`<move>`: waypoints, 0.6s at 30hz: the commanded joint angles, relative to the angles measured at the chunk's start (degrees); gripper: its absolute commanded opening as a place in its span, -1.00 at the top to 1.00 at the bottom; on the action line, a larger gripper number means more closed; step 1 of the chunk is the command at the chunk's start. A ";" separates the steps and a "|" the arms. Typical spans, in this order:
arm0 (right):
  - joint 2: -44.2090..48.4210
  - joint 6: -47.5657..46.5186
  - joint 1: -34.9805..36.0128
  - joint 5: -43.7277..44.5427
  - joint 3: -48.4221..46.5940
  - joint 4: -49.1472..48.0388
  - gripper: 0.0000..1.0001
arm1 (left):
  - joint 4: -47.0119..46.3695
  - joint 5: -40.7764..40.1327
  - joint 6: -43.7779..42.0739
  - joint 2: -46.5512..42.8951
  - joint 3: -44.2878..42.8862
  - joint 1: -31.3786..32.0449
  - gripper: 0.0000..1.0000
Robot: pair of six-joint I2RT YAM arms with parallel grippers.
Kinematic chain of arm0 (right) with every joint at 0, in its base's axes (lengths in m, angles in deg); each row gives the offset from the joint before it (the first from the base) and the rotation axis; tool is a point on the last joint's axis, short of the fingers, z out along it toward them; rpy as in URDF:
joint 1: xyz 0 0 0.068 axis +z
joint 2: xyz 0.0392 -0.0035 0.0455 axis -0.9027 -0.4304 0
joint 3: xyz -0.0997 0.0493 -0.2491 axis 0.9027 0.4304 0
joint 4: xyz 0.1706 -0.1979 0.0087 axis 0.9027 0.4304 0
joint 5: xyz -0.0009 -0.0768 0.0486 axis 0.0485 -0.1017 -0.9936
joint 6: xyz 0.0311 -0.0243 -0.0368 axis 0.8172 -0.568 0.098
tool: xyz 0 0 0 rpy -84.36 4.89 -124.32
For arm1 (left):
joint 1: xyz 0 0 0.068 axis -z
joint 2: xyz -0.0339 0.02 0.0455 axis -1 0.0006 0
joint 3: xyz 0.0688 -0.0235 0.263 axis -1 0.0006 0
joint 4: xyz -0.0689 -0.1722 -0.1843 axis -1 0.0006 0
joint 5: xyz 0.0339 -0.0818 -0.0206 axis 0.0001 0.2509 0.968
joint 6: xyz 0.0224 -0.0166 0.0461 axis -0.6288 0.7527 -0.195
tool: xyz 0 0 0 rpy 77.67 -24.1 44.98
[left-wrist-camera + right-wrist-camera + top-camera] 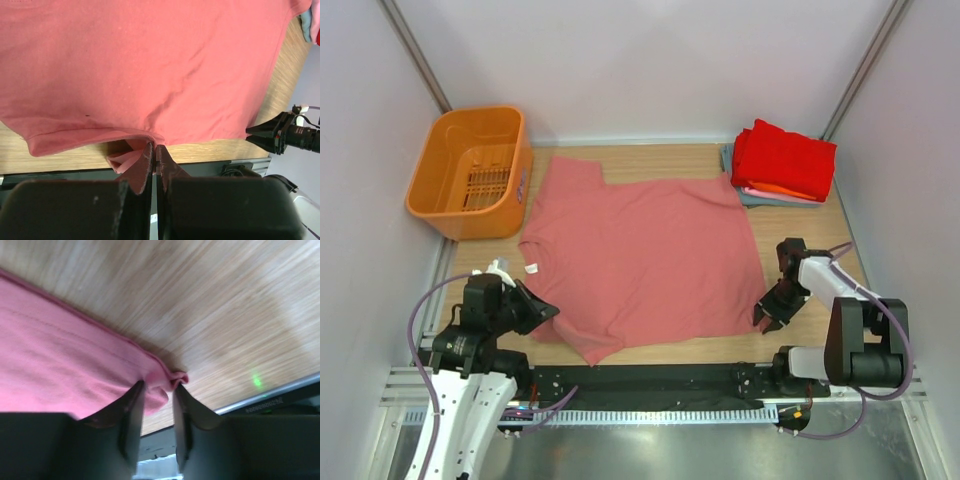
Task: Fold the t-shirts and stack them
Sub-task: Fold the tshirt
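The salmon-pink t-shirt (640, 255) lies spread on the desk (810, 225). The left gripper (546, 308) has its jaws pinched tight on the shirt's near-left edge. The right gripper (766, 314) has its jaws nipping the near-right corner.

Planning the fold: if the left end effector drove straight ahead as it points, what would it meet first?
The left end effector meets the salmon-pink t-shirt it pinches, then probably the table beneath; depth unclear.

white arms (455, 415), black claws (548, 309) — looped mauve cables (417, 328)

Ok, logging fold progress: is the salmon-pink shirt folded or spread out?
Spread out: the salmon-pink shirt lies flat across the table, both sleeves out to the sides.
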 commanded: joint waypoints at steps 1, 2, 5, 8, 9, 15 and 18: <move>2.05 0.38 0.43 2.00 2.97 -6.61 0.36 | -1.93 1.30 -1.44 0.42 -0.42 -0.54 1.00; 3.03 0.29 0.43 2.09 3.06 -6.52 0.44 | -1.93 1.21 -1.53 0.42 -0.50 -0.54 1.00; 7.25 0.29 0.43 1.56 3.58 -6.17 0.87 | -0.79 -0.10 -2.31 0.76 -1.64 -0.54 1.00; 10.15 -0.32 0.43 0.68 3.06 -5.03 0.97 | 3.51 -4.75 -4.86 2.25 -6.19 -0.54 1.00; 11.03 -0.50 0.43 0.16 2.53 -4.50 0.97 | 4.39 -5.55 -5.39 2.52 -7.35 -0.54 1.00; 21.29 -0.85 0.43 0.68 1.04 -0.82 0.97 | 10.20 -6.17 -5.92 3.84 -12.10 -0.45 1.00; 24.64 -1.55 0.43 -0.46 1.21 -0.54 0.98 | 11.96 -7.22 -5.40 3.50 -12.98 -0.54 1.00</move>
